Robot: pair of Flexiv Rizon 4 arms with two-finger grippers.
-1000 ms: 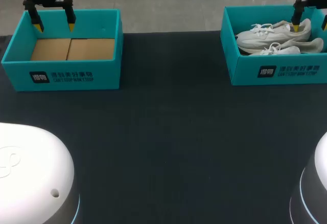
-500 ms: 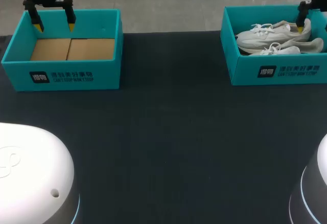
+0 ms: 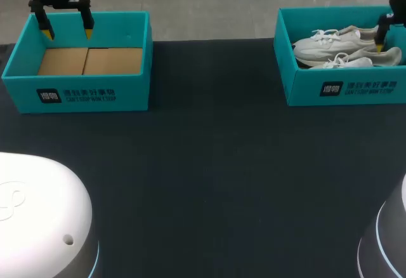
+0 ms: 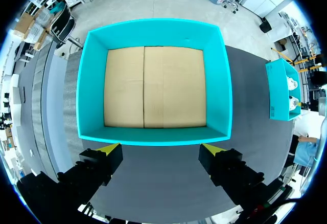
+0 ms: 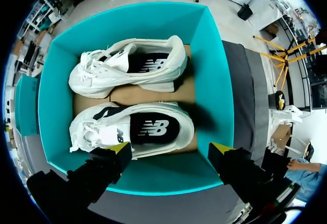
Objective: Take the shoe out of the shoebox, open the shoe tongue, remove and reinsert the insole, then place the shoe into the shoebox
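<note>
Two white shoes lie in the teal shoebox (image 3: pixel 342 87) at the table's back right. In the right wrist view one shoe (image 5: pixel 133 129) lies sole down, with its dark insole showing. The other shoe (image 5: pixel 130 65) lies beyond it, also sole down. My right gripper (image 5: pixel 171 150) hangs open above the box's near wall (image 5: pixel 153 180), with the nearer shoe just ahead of its tips. In the head view only one finger (image 3: pixel 380 39) of it shows, over the shoes' heels. My left gripper (image 3: pixel 66 34) is open above the second teal box (image 3: pixel 76 94).
The second teal box (image 4: pixel 153 29), at the table's back left, holds only its brown cardboard floor (image 4: pixel 153 86). My left gripper (image 4: pixel 159 150) stands over its near wall. Dark table surface (image 3: pixel 209 164) stretches between and in front of the boxes.
My right gripper has shifted to the right over the shoebox, from mid-shoe toward the heels, and one finger has left the head view. The left arm has not moved.
</note>
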